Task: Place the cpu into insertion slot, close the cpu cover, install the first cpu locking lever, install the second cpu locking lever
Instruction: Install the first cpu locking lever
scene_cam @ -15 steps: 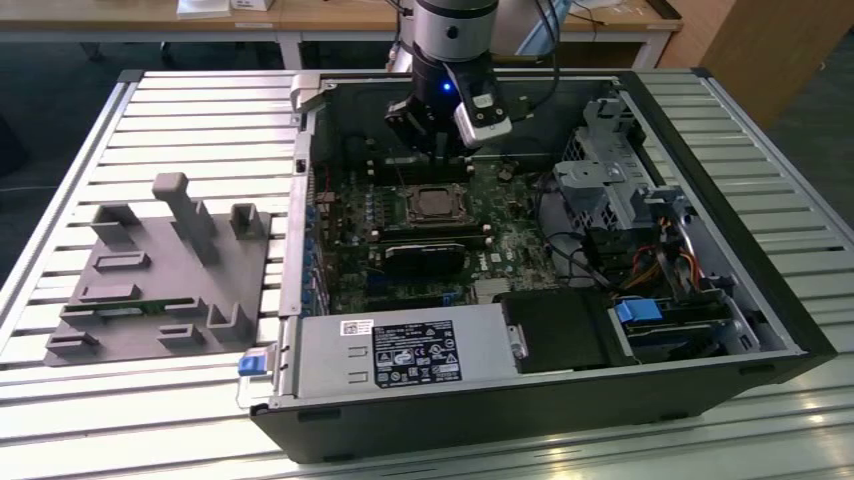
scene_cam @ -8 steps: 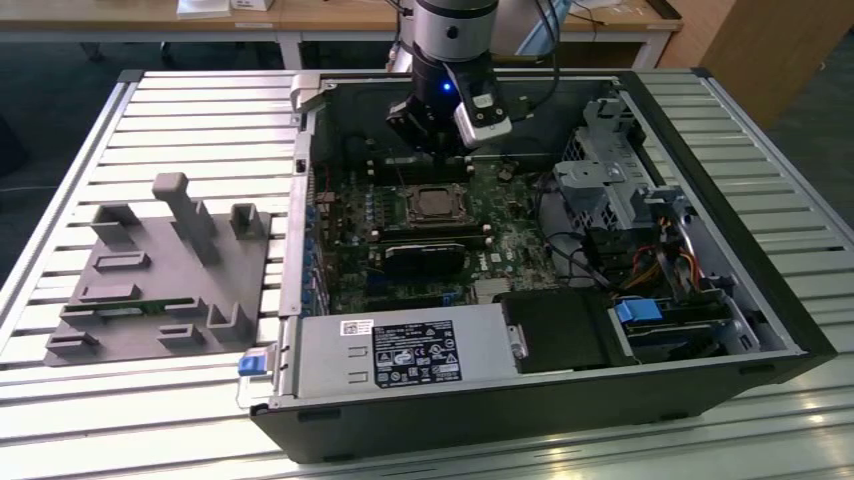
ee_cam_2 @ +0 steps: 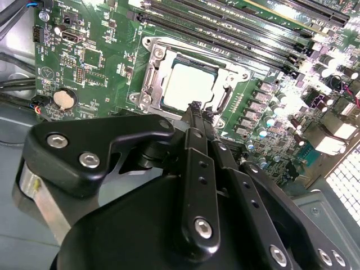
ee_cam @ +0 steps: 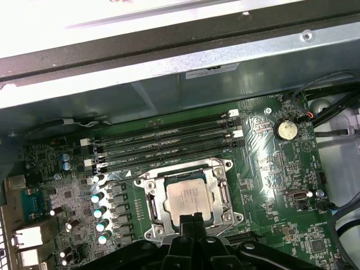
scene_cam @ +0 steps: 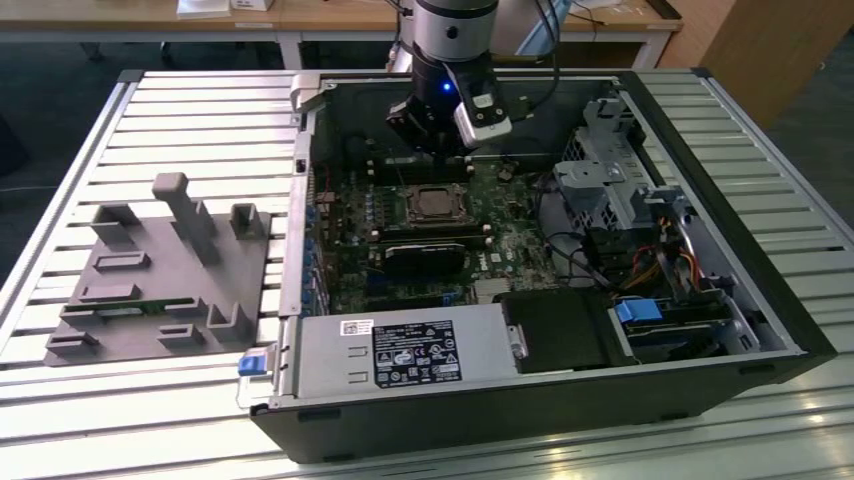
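The cpu [scene_cam: 430, 203] [ee_cam_2: 188, 84] [ee_cam: 188, 198], a pale square chip, lies in the insertion slot [scene_cam: 430, 190] on the green motherboard [scene_cam: 514, 225]. The silver cpu cover [ee_cam_2: 153, 73] [ee_cam: 153, 194] lies flat as a frame around the chip. My gripper [scene_cam: 434, 165] [ee_cam_2: 194, 108] [ee_cam: 189, 222] hangs just above one edge of the socket. Its black fingers are pressed together with nothing between them. I cannot tell how the locking levers stand.
The open computer case [scene_cam: 747, 260] sits on a slatted table. A grey power supply box [scene_cam: 387, 352] is at the near side, with a drive cage [scene_cam: 614, 190] and cables [scene_cam: 641, 270] on the exterior view's right. A grey fixture block [scene_cam: 160, 270] stands outside. Memory slots [ee_cam: 163, 143] run beside the socket.
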Available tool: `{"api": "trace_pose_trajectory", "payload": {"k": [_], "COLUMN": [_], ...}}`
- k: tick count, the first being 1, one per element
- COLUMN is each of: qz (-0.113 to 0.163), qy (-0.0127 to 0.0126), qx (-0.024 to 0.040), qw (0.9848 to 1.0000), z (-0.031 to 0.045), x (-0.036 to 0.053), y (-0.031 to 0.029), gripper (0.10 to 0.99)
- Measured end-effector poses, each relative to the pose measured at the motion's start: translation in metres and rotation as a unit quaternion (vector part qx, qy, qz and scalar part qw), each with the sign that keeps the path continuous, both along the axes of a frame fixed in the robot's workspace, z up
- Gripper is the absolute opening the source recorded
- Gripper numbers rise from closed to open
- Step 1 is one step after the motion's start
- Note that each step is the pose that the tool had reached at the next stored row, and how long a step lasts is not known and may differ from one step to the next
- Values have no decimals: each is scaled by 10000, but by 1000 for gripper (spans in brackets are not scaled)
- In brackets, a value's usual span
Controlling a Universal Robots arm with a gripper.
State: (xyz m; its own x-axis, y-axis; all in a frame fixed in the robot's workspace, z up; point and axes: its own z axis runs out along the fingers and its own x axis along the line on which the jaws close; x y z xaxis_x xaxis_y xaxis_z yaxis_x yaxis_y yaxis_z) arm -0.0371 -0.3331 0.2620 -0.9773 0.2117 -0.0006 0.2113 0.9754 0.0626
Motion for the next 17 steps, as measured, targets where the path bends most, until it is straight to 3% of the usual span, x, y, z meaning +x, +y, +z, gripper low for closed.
{"api": "trace_pose_trajectory", "payload": {"k": [9,17], "qz": [6,570], "qy": [-2,-2], "qx": [0,0], "qw": [10000,9984], "z": [0,-3], "x": [-1,-1], "y": [0,0], "gripper": [106,106]}}
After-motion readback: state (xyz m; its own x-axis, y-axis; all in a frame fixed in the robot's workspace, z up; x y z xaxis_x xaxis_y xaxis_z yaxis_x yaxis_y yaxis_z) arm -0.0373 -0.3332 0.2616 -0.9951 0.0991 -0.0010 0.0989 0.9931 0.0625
